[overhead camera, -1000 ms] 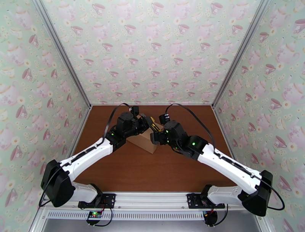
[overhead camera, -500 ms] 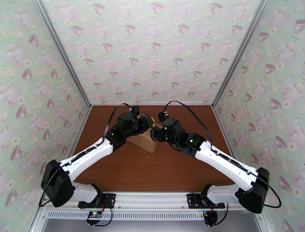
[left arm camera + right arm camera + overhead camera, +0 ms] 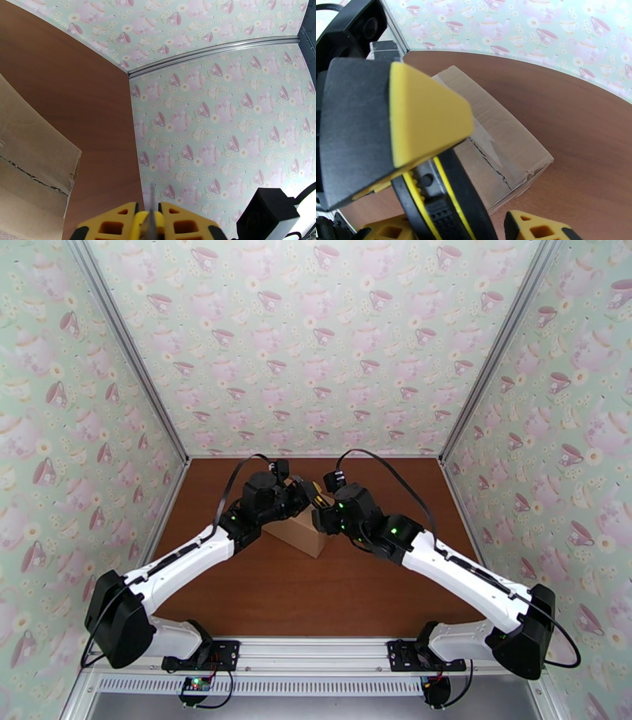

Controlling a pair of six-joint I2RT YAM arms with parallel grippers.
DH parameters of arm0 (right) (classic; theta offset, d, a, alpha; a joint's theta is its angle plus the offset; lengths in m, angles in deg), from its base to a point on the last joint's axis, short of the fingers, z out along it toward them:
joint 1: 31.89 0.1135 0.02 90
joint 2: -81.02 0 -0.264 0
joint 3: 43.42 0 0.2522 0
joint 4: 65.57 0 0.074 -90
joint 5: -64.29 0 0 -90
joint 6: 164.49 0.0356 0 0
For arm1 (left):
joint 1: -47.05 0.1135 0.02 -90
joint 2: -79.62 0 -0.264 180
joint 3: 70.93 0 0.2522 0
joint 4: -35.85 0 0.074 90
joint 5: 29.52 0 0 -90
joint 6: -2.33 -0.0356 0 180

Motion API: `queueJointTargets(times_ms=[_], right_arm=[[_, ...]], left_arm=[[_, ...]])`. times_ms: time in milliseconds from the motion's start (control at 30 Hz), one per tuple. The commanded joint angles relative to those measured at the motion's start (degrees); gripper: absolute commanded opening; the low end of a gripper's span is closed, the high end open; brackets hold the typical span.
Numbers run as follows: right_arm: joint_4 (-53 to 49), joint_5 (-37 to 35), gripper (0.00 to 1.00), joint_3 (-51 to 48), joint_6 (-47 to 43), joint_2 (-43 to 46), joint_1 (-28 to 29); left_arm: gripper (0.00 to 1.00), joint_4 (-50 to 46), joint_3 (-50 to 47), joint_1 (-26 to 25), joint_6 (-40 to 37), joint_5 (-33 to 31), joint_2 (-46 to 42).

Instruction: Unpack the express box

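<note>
The express box, a plain brown carton, lies mid-table under both wrists. A jagged cut runs along its taped seam, and the flaps lie flat. My left gripper hovers over the box's far edge. In the left wrist view it is shut on a thin grey blade, with the box at lower left. My right gripper meets it from the right. Its yellow fingers stand on either side of a black-and-yellow cutter handle, with a small gap on the right side.
The brown tabletop is walled in by teacup-patterned panels on three sides. Aluminium corner posts rise at the back corners. A black camera block on the right wrist sits close beside my left fingers.
The right arm has slid left toward the left gripper and its jaws have narrowed around the cutter handle. The left arm and the box have stayed put.
</note>
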Motion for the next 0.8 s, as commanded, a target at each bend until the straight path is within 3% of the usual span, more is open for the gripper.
queueJointTargets(times_ms=[0, 300, 633, 767], right_arm=[[-0.52, -1.68, 0.49, 2.05, 0.12, -0.53, -0.44], [-1.34, -2.80, 0.35, 2.04, -0.50, -0.54, -0.47], [-2.33, -3.51, 0.02, 1.80, -0.68, -0.36, -0.48], [-2.65, -3.68, 0.00, 1.81, -0.38, -0.40, -0.44]], left_arm=[[0.00, 1.15, 2.17, 0.45, 0.20, 0.86, -0.79], [0.00, 0.43, 2.49, 1.00, -0.19, 0.48, -0.70], [0.00, -0.72, 2.81, 1.96, -0.21, 0.27, -0.05], [0.03, -0.59, 2.79, 2.14, 0.31, 0.57, 0.48]])
